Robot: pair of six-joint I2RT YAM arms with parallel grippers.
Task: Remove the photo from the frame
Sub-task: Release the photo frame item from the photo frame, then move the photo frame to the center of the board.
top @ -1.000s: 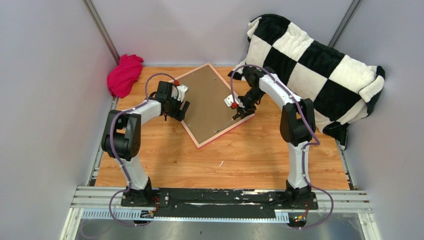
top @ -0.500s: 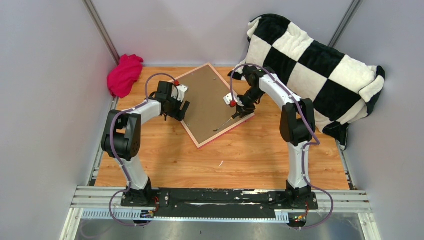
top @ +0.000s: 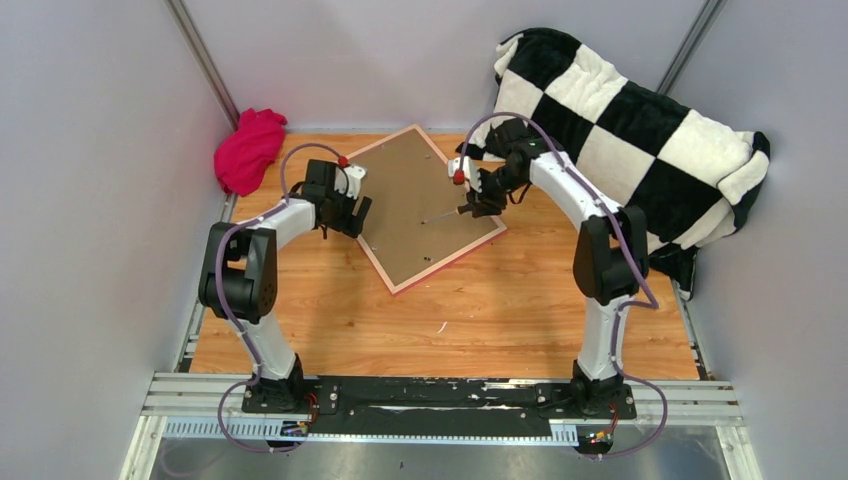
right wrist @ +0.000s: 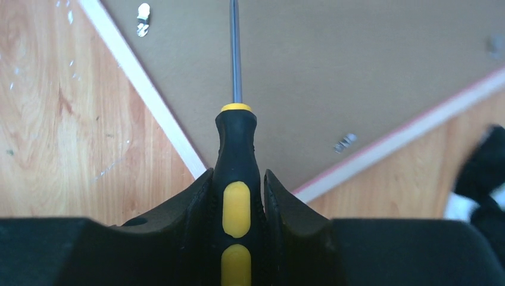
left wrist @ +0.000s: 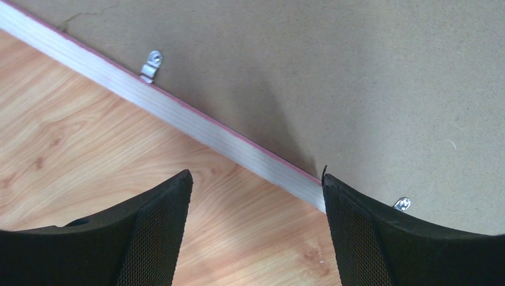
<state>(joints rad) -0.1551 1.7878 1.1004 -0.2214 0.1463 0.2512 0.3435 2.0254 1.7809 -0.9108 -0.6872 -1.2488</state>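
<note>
Right wrist: my right jaws clamped on handle of black-yellow screwdriver (right wrist: 237, 149); shaft tip cut off at top edge of view. Left wrist: left jaws wide apart, gripping nothing, straddling edge of frame (left wrist: 178, 116), one finger over bench (left wrist: 71, 149), other over brown backing. Frame lies face down toward bench's far side. Photo hidden beneath board; I can't see it. Small metal tabs (left wrist: 152, 64) along border.

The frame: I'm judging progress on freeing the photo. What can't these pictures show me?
- Photo: unseen in every view; the frame lies face down, its backing board covering it.
- Screwdriver tip: cut off by the right wrist view's top edge.
- Clips: specks from above; wrist views show only some.
</note>
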